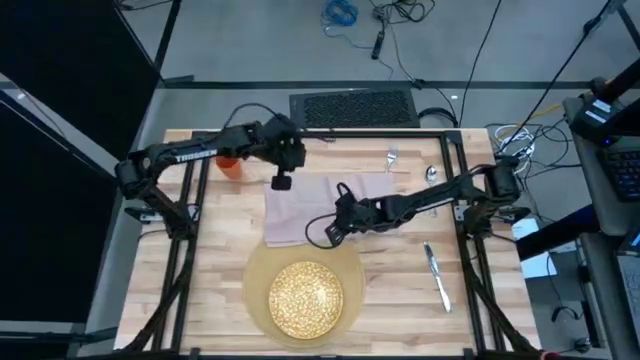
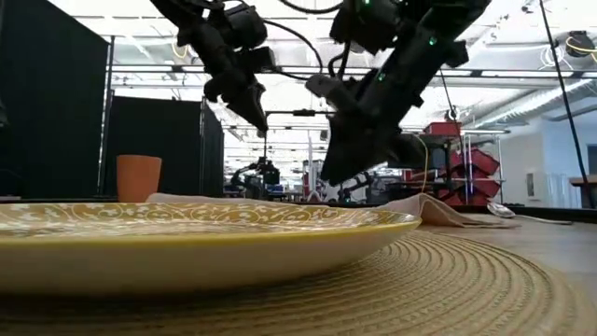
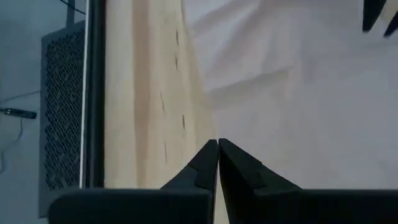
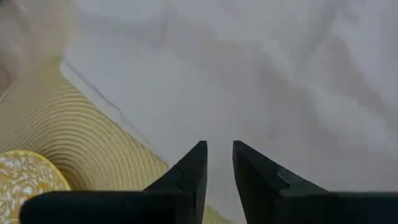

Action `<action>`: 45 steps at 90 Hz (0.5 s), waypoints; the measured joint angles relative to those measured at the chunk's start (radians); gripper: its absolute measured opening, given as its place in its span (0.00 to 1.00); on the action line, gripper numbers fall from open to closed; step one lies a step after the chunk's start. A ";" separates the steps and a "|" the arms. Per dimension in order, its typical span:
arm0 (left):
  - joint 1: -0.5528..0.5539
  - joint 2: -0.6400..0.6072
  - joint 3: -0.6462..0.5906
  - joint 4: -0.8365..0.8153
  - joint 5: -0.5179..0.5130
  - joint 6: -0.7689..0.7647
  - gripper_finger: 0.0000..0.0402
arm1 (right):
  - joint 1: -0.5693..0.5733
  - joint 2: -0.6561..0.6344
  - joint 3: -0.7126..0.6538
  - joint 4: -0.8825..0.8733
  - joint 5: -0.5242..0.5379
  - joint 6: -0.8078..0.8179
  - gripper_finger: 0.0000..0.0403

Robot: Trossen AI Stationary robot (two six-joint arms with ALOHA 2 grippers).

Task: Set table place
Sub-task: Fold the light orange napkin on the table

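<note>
From overhead, the table [image 1: 200, 290] carried one round mat [image 1: 258, 270] at its near edge with one speckled plate [image 1: 306, 296] on it, and one napkin [image 1: 300, 205] spread just beyond, its near edge overlapping the mat's far rim. One orange cup [image 1: 229, 165] stood near the far left corner. One knife [image 1: 437, 277] lay alone on the right side, while a fork [image 1: 392, 157] and a spoon [image 1: 431, 172] rested near the far right (both small and hard to make out).

The left gripper [image 1: 282, 181] hung over the napkin's far left corner; its wrist view showed the fingers [image 3: 205, 163] pressed together with nothing between them, above the line where cloth met bare wood. The right gripper [image 1: 333, 232] reached in over the napkin's near edge, close to the mat. Its wrist view showed the fingers [image 4: 194, 163] narrowly parted, empty, with the napkin [image 4: 249, 74] under them and the mat [image 4: 81, 149] beside.

The table-level view added what the others could not: both grippers hung clear above the cloth, the left gripper [image 2: 252, 110] higher than the right gripper [image 2: 340, 168]. The plate [image 2: 187, 238] filled the foreground there, with the cup [image 2: 138, 177] behind it on the left.
</note>
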 joint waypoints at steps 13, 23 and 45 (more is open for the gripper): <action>0.002 -0.001 0.000 -0.001 0.019 0.006 0.00 | 0.015 0.003 0.000 0.003 -0.004 0.070 0.28; -0.003 -0.001 -0.001 -0.013 0.034 0.006 0.00 | 0.022 0.003 0.000 0.001 0.002 0.105 0.35; -0.025 -0.001 -0.001 -0.024 0.047 0.000 0.00 | 0.025 0.026 -0.001 -0.003 0.012 0.124 0.41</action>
